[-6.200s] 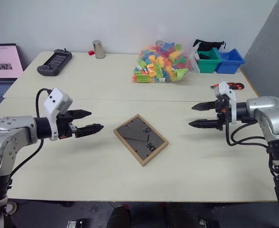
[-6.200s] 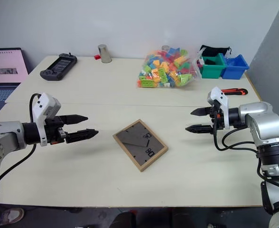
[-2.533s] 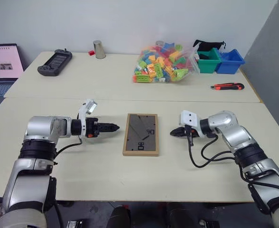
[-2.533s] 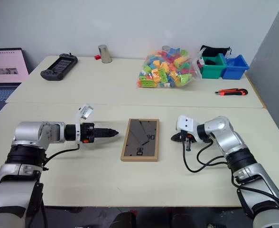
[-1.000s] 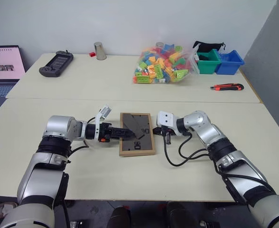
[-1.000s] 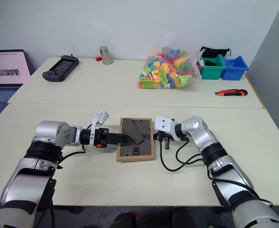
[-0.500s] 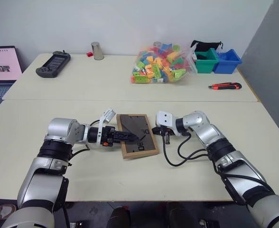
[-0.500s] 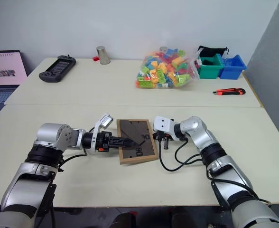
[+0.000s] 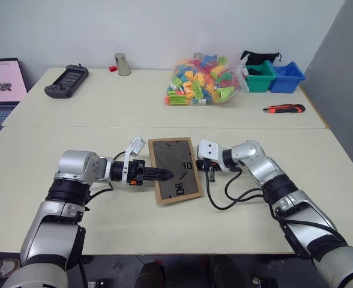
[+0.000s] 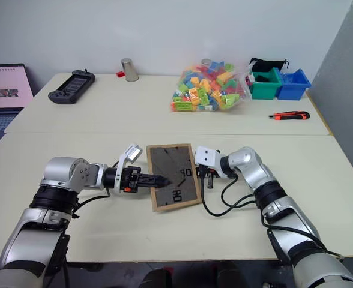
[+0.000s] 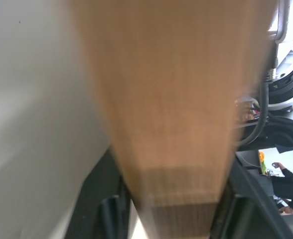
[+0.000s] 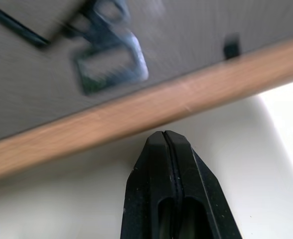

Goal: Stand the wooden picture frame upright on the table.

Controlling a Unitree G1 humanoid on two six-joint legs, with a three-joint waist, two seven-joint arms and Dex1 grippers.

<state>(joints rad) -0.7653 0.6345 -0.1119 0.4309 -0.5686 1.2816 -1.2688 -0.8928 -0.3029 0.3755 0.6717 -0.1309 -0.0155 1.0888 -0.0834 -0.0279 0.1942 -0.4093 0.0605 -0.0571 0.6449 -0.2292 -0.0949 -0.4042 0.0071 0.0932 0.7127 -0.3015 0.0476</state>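
Here the wooden picture frame (image 9: 175, 170), back panel up, sits tilted near the centre of the table (image 9: 236, 228); a second ago it lay flat. The left gripper (image 9: 162, 174), spread wide then, has now clamped its fingers (image 11: 102, 209) on the frame's edge at 9 o'clock, lifting that side. The right gripper (image 12: 166, 144), fingers pressed together and empty, stays just beside the frame's 3 o'clock edge, unchanged.

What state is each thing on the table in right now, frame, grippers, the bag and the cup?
wooden picture frame: back up, left edge lifted.
left gripper: clamped on the frame's left edge.
right gripper: shut, at the frame's right edge.
bag of blocks: lying closed.
metal cup: upside down.
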